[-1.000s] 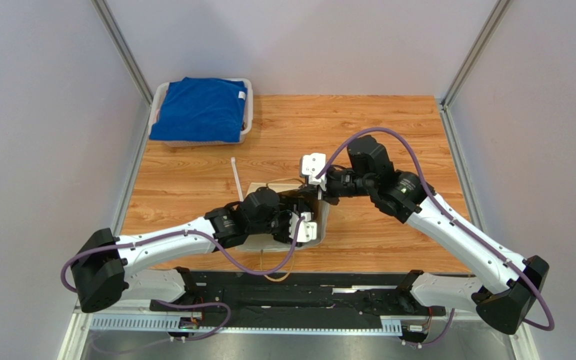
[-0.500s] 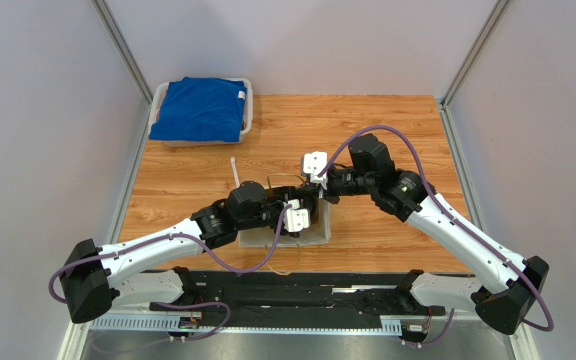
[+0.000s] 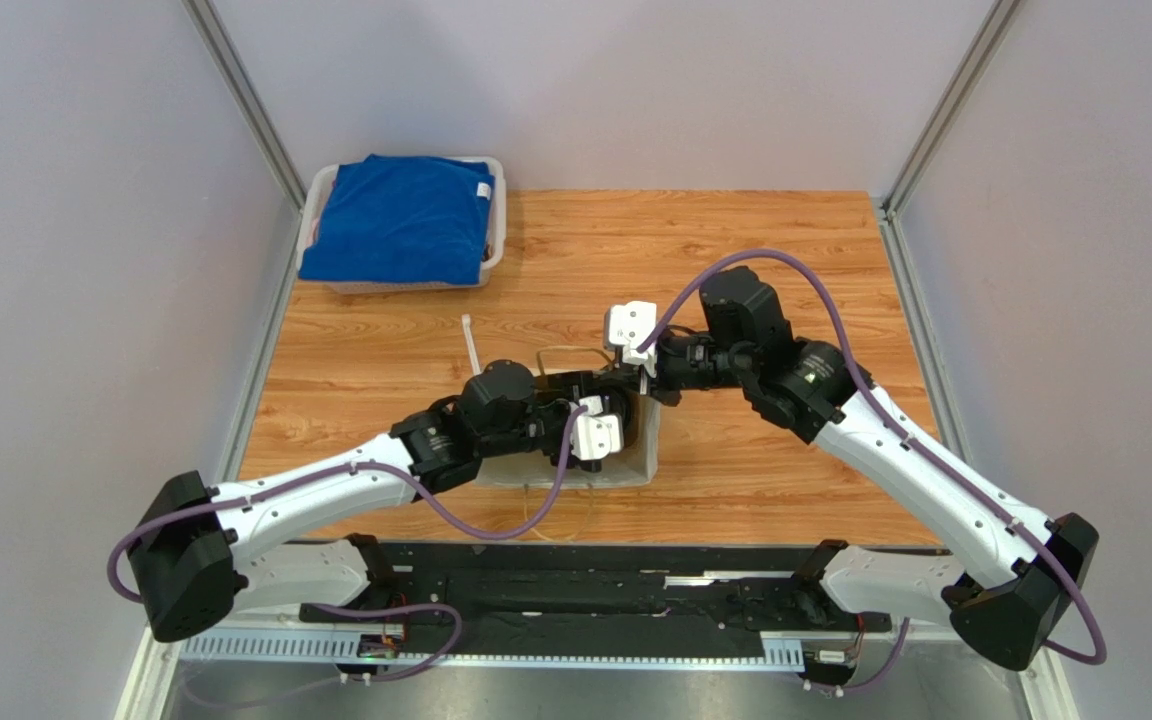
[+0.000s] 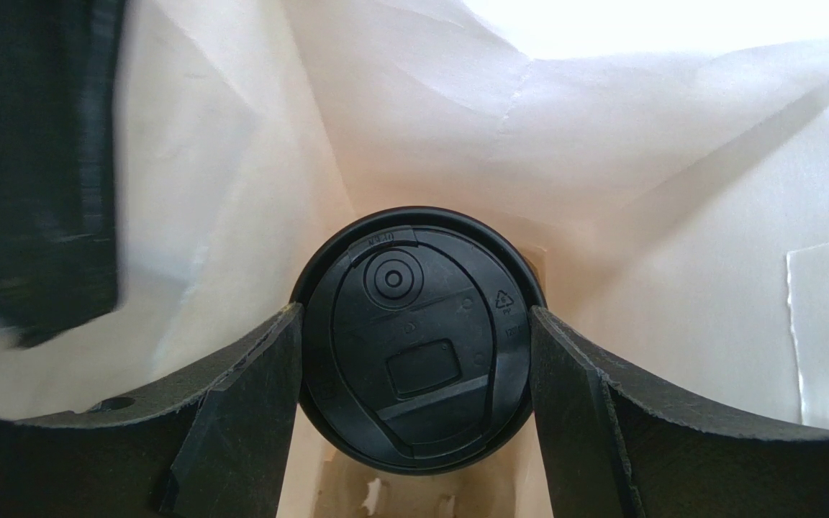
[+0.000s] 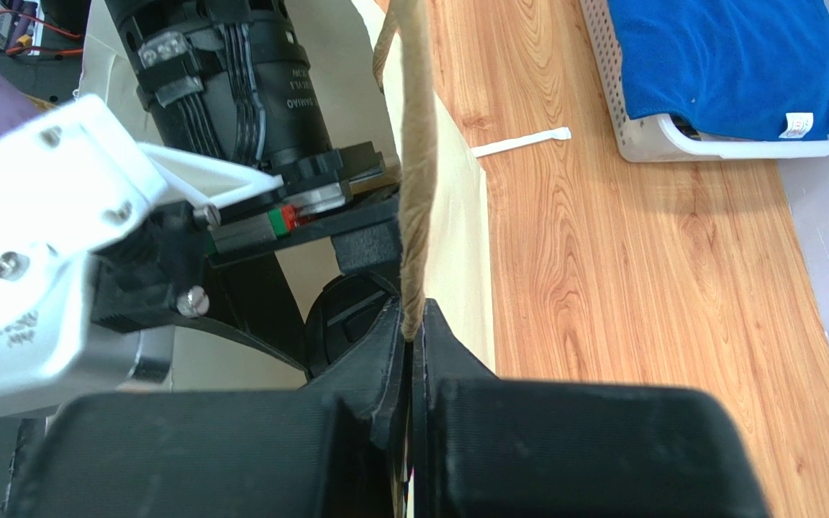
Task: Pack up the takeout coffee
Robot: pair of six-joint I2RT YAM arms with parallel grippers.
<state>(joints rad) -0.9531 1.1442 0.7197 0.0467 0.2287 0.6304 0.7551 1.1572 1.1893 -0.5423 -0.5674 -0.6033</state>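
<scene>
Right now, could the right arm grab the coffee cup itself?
Probably not. The right arm's jaws are shut on the handle of the paper bag, and the left arm's jaws clamp the coffee cup inside the bag, crowding the opening.

Left arm [image 3: 327, 488] reaches forward and right, wrist bent down. Left gripper [image 4: 413, 362] points slightly down, fingers [image 4: 240, 399] pressed on both sides of the cup [image 4: 419, 324]. Right arm [image 3: 913, 465] stretches forward-left, elbow raised. Right gripper [image 5: 412, 343] is closed tight, pinching the handle [image 5: 417, 162]. The grippers are close together.
</scene>
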